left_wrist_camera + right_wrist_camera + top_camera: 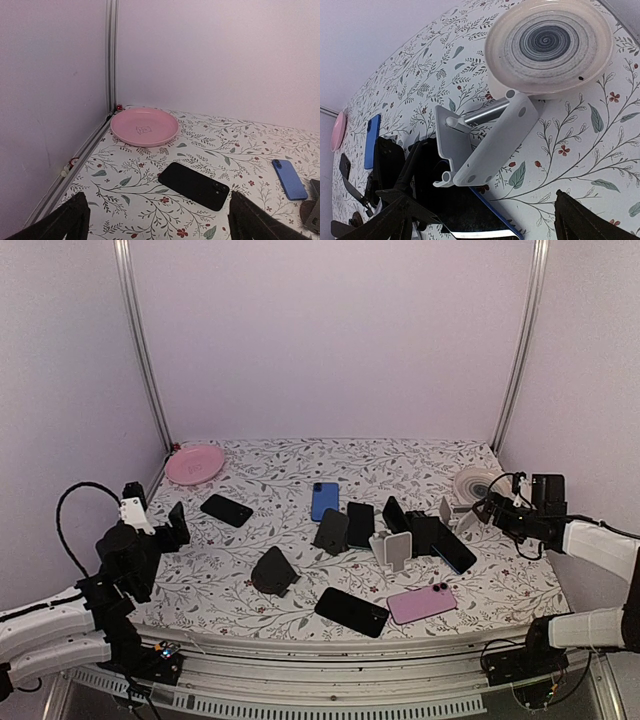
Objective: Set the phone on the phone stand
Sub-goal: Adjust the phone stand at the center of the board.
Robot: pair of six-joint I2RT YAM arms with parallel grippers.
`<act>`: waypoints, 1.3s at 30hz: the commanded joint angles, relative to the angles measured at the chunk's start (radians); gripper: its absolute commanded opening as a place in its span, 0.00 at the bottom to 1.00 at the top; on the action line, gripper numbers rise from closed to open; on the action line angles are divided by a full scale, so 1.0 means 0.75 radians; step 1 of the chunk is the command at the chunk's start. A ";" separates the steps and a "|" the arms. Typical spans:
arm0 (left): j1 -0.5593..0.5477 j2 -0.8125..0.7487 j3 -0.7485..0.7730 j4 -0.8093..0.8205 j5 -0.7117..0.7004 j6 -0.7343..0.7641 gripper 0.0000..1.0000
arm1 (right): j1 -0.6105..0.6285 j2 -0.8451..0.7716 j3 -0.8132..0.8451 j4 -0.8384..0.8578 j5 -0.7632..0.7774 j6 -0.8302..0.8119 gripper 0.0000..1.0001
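Top external alone: pink phone

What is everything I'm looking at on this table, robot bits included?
Pink plate: one, pink, far left corner.
Swirl plate: one, cream with dark spiral, far right corner.
Blue phone: one, blue, middle back.
Pink phone: one, pink, front right.
Black phones: two apart from the rest, black, left and front.
White stands: two, white, centre and beside the swirl plate.
Black stand: one, black, front left of centre.
Dark cluster: count unclear, black phones and stands overlapping, centre.
Left gripper: one, black, open, left edge.
Right gripper: one, black, open, right edge.
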 commanded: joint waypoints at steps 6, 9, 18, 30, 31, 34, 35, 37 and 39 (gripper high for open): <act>0.033 0.045 0.049 0.000 0.021 -0.012 0.97 | 0.157 0.061 -0.025 0.030 0.075 0.089 0.99; 0.036 0.046 0.051 0.000 0.024 -0.012 0.97 | 0.184 0.109 -0.017 0.054 0.089 0.117 0.99; 0.039 0.016 0.038 -0.013 0.011 -0.022 0.97 | 0.207 0.228 0.051 0.061 0.180 0.146 1.00; 0.046 -0.089 -0.034 0.074 0.040 -0.030 0.97 | 0.208 0.323 0.123 0.127 0.314 0.350 0.86; 0.047 -0.074 -0.030 0.078 0.053 -0.027 0.97 | 0.207 0.338 0.129 0.130 0.322 0.363 0.84; 0.047 -0.022 -0.004 0.063 0.052 -0.040 0.97 | 0.207 0.382 0.135 0.140 0.349 0.382 0.79; 0.047 -0.015 0.002 0.056 0.043 -0.046 0.96 | 0.205 0.393 0.132 0.147 0.355 0.387 0.78; 0.047 -0.016 0.008 0.042 0.038 -0.054 0.97 | 0.202 0.417 0.133 0.161 0.358 0.403 0.73; 0.047 -0.035 0.015 -0.012 0.044 -0.070 0.97 | 0.188 0.444 0.141 0.162 0.349 0.408 0.70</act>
